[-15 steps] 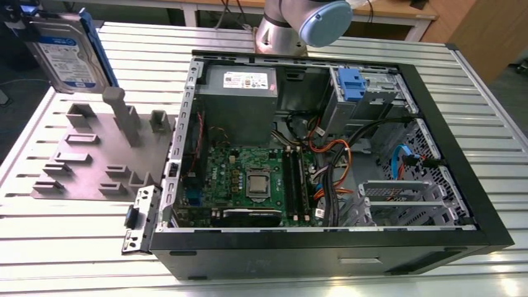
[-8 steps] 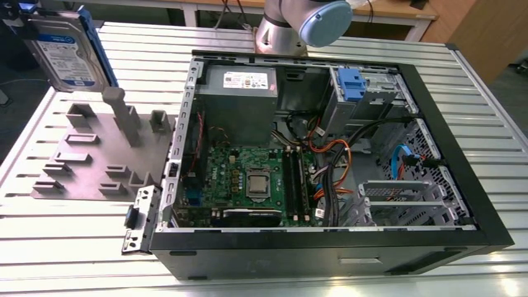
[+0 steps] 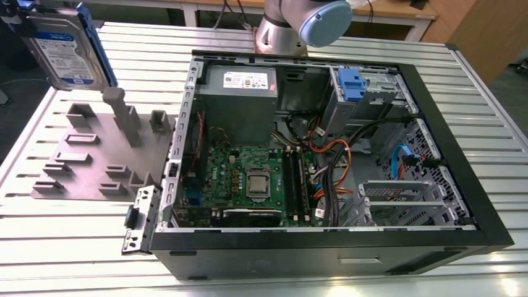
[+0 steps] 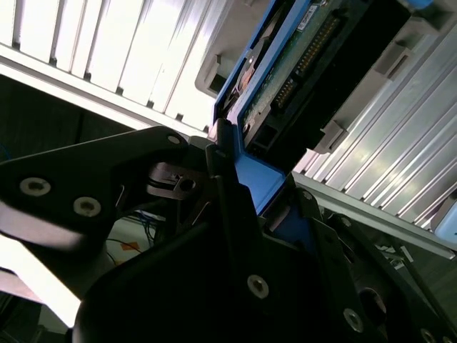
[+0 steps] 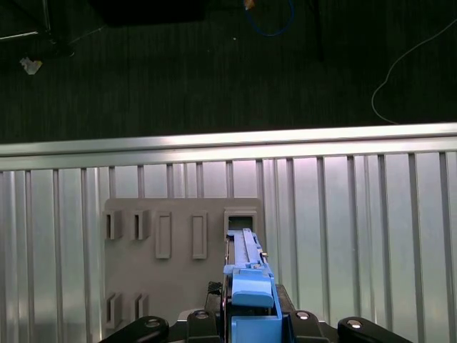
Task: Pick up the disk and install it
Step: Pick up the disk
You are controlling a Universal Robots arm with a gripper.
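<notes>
Hanging upright in the air, the disk [image 3: 59, 43] sits at the exterior view's upper left, its white-and-blue label facing the camera and its blue carrier frame [image 3: 95, 46] running along its edges. It touches nothing below: the grey slotted holder [image 3: 99, 161] lies on the table underneath and just beside it.

In the first wrist view the disk [image 5: 245, 250] is seen edge-on from above, with the frame's blue end handle [image 5: 251, 289] nearest the camera and the holder [image 5: 178, 250] flat on the ribbed metal table [image 5: 371, 236] beneath. The gripper [image 5: 251, 318] has its black fingers [image 5: 207, 318] set on either side of the handle, jaws pinching the blue frame. In the second wrist view the gripper [image 4: 246, 193] clamps the same blue frame [image 4: 260, 179], and the disk's underside with its green circuit board [image 4: 300, 64] rises beyond it.

Towards the exterior view's right, an open black computer case [image 3: 462, 185] lies on its side on the table [image 3: 66, 247], well apart from the disk. Inside it are a green motherboard [image 3: 247, 179], a grey power supply [image 3: 239, 99] and a metal drive cage [image 3: 375, 86] holding a blue-tabbed drive [image 3: 350, 80]. The arm's base [image 3: 297, 25] stands behind the case.
</notes>
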